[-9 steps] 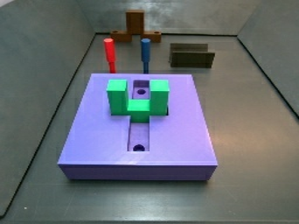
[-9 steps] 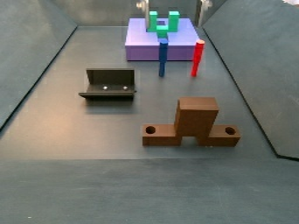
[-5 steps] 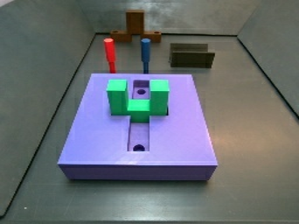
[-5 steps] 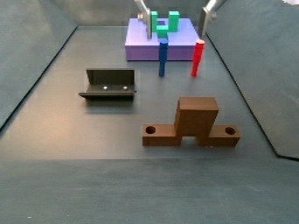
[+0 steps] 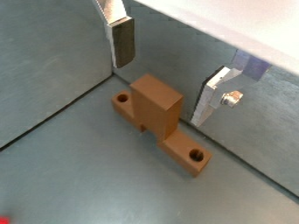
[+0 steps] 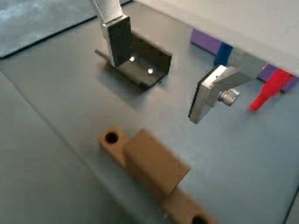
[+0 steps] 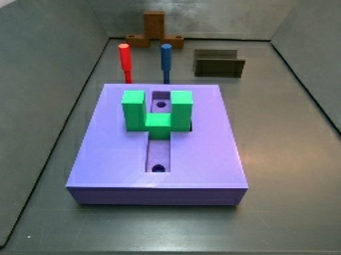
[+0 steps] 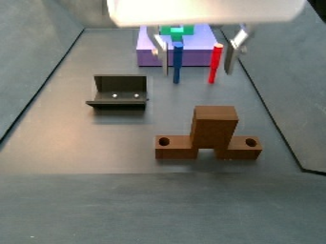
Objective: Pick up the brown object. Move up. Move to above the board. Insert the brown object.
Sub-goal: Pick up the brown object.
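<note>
Your claw (image 8: 196, 45) hangs spread and empty above the grey counter (image 8: 76, 124), between the brown object (image 8: 212, 134) at 6 o'clock and the board (image 8: 155, 45) at 12. The dark olive box (image 8: 118, 91) sits at 9, open side showing, nothing inside. Red peg (image 8: 215, 63) and blue peg (image 8: 177, 65) stand by the board.

Side view A: high, looking down the floor's length. Board (image 7: 158, 139) fills the near centre; brown object (image 7: 156, 25) small at top centre.

Side view B: opposite end, facing back. Brown object (image 8: 212, 134) near, lower right; board (image 8: 159, 48) far, top centre; gripper (image 8: 197, 43) hangs at top.

Both wrist views: close, steeply downward past the gripper (image 5: 167, 68) (image 6: 163, 66). Both share the brown object (image 5: 158, 112) (image 6: 155, 167).
</note>
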